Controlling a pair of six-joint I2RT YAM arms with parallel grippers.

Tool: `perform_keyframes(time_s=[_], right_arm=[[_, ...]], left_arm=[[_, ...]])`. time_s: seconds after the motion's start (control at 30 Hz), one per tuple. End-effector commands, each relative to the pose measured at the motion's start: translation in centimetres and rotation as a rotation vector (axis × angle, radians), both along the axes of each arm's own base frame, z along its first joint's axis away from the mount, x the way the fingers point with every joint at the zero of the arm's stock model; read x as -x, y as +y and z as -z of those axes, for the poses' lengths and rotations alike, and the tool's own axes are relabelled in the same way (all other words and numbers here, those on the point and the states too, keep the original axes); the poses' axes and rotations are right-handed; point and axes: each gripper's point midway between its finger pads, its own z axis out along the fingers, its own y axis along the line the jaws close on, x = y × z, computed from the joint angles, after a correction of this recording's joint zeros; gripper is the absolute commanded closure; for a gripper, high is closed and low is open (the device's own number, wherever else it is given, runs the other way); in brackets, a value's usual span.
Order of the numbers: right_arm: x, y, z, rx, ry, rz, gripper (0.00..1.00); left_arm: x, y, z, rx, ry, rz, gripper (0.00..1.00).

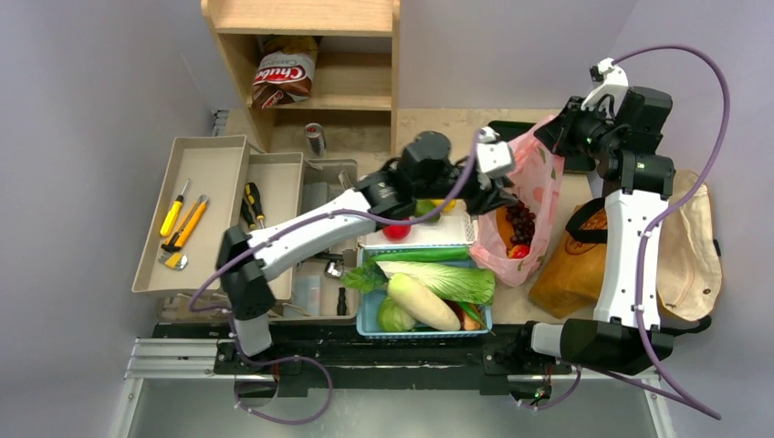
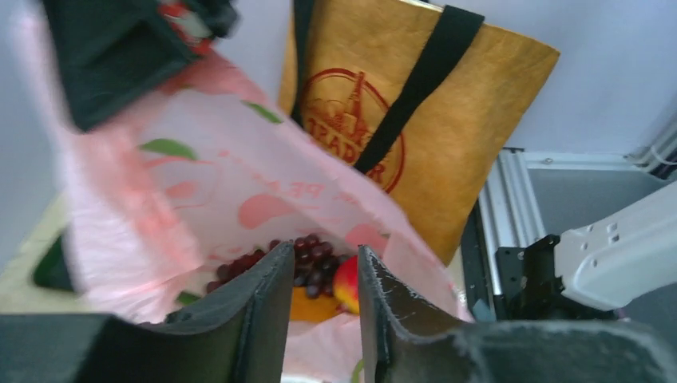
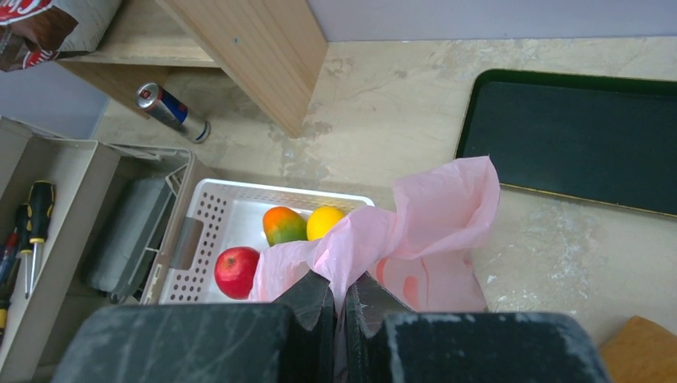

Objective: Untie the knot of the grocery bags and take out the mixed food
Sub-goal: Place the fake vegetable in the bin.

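Two arms: both reach to one pink bag [image 1: 538, 182] right of centre on the counter [image 1: 429, 123].
Far left: beige trays [image 1: 205, 169] of hand tools, no part of this job.
Left tool [image 2: 323, 263]: released. Its jaws stand apart over the bag's mouth with nothing between them, pointing nearly level.
Baskets: the white basket [image 3: 231, 215] holds a red apple [image 3: 237, 270] and two other fruits. The blue basket [image 1: 424, 334], nearer the arm bases, holds napa cabbage [image 1: 452, 278] and daikon [image 1: 424, 303].
Bag condition: the mouth gapes and no knot is visible, so I judge the untying done. Dark grapes [image 1: 520, 219] and a red-yellow fruit [image 2: 347, 283] lie at the bottom.
Right tool [image 3: 342, 291]: clenched on a gathered fold of the bag's rim, holding it up.
Brown paper bag [image 2: 471, 120]: lies against the pink bag's right side, black straps across it. Its contents are not visible.
Handling, film: thin, limp and slippery, likely to stretch or tear if tugged. Best held at a bunched rim, as the right tool has it.
Handling, grapes: soft and easily crushed, and berries may drop off. Take the cluster lightly across its bulk. The stem cannot be made out.
Handling, round fruit: firm but apt to roll. Grip across the widest part.
Stage: emptying the pink bag, judged part done.
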Motion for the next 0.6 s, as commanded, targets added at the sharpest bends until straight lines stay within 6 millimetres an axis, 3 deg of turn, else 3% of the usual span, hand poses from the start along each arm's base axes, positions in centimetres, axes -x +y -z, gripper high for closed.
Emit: perform_keyframes(time_s=[0.0, 0.1, 0.17, 0.33, 0.57], right_arm=[[0.6, 0.7, -2.7, -0.021, -0.095, -0.002, 1.0], [1.0, 0.7, -2.8, -0.029, -0.098, 0.01, 1.0], [1.2, 0.7, -2.9, -0.025, -0.103, 0.018, 1.0], [1.8, 0.4, -3.1, -0.01, -0.109, 0.036, 1.0], [2.6, 0.6, -3.1, -0.015, -0.111, 0.036, 1.0]], left_arm=[[0.5, -5.4, 4.3, -0.037, 0.103, 0.015, 0.7], [-1.1, -7.8, 6.4, -0.066, 0.173, -0.066, 0.74], [-3.4, -8.7, 8.4, -0.103, 0.202, -0.173, 0.73], [-9.1, -8.2, 12.0, -0.125, 0.229, -0.414, 0.75], [-12.3, -6.9, 15.2, -0.147, 0.262, -0.568, 0.52]])
